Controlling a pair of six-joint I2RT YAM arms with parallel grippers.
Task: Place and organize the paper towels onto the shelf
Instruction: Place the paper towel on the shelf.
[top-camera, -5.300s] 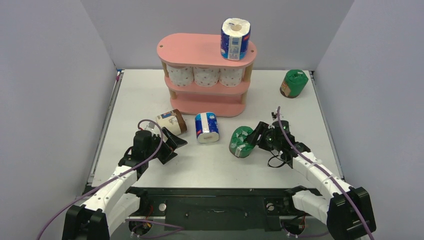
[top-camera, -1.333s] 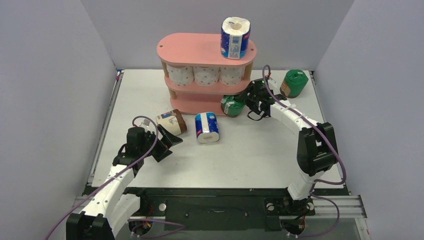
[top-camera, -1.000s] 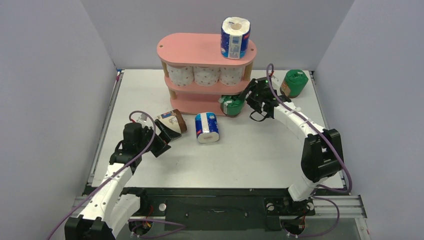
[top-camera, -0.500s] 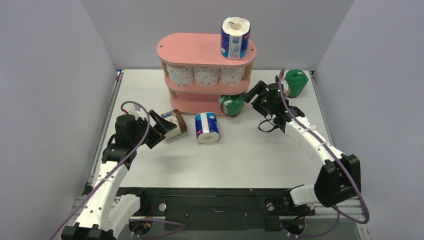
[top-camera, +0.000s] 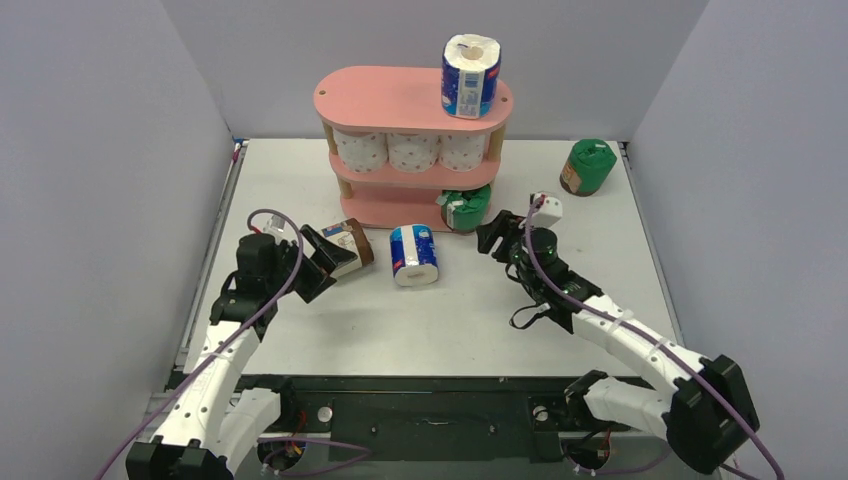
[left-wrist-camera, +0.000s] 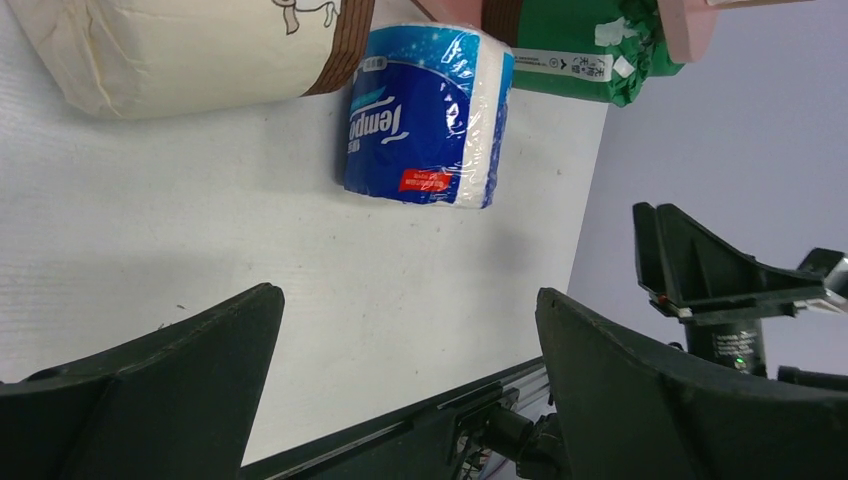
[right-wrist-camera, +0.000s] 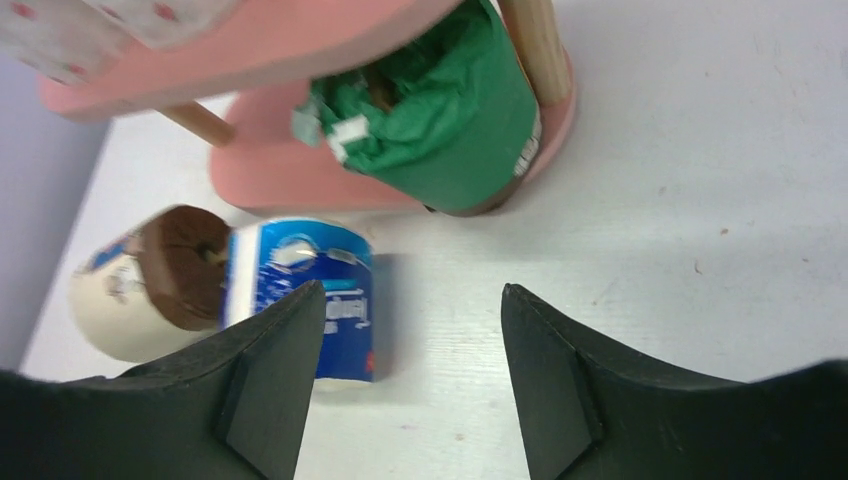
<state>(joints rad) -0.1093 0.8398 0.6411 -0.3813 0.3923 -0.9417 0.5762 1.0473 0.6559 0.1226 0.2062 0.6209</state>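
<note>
green-wrapped roll (top-camera: 466, 210), wrap crumpled, sits at right end of bottom tier of pink shelf (top-camera: 400, 100) | blue-and-white roll (top-camera: 414, 255) on table (top-camera: 600, 250) beside beige roll (top-camera: 345, 245) | left gripper (left-wrist-camera: 405, 293) fingers wide, empty | right gripper (right-wrist-camera: 412, 288) wide, empty

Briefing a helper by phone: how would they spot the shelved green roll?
Find the pink shelf at the back of the table. At the right end of its bottom tier sits a green-wrapped roll; the other green roll stands on the table.
</note>
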